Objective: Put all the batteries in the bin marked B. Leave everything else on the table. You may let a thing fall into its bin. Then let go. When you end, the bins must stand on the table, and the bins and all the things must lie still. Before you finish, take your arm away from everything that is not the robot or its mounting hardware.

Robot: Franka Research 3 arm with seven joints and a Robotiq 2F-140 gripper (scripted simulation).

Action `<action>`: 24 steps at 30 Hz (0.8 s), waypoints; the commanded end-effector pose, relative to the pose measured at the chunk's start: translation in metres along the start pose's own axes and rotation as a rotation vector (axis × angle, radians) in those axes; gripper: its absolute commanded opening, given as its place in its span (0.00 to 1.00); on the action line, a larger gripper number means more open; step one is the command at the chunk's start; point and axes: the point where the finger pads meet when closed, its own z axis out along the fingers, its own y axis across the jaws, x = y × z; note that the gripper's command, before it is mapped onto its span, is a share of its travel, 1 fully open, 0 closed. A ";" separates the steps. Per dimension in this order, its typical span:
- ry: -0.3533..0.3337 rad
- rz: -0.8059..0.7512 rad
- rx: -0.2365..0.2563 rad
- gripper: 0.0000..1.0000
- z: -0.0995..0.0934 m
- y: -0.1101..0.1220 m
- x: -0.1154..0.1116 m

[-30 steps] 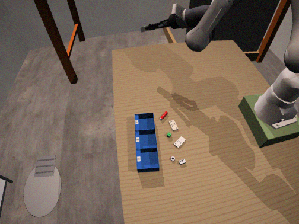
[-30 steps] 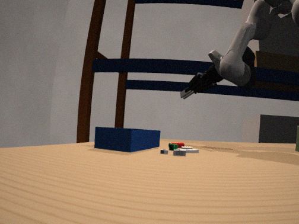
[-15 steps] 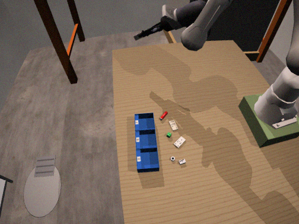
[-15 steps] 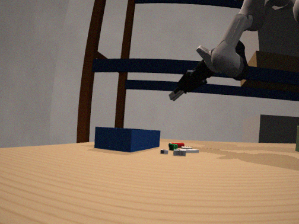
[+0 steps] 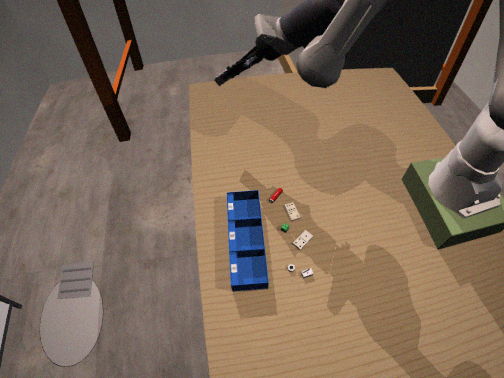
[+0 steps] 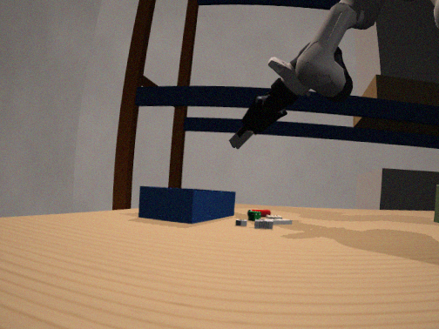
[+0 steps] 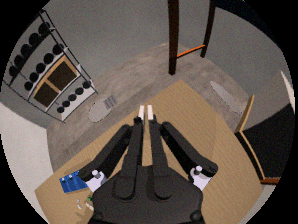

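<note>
Going by the top view, clock centred on the one green cube: we count two dominoes, one at 1 o'clock, the other at 4. Three joined blue bins sit at 9, labels too tiny for us to read. Our one red battery is on the table near 11:30, outside the bins. One ring at 6, one sharpener at 5. Farthest, up at 11, our gripper is pinched narrow with nothing in it.
</note>
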 end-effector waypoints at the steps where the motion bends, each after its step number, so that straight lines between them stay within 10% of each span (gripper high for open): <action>1: -0.083 -0.035 -0.005 0.05 0.002 -0.007 -0.016; 24: -0.288 -0.177 0.035 0.05 -0.022 -0.110 -0.053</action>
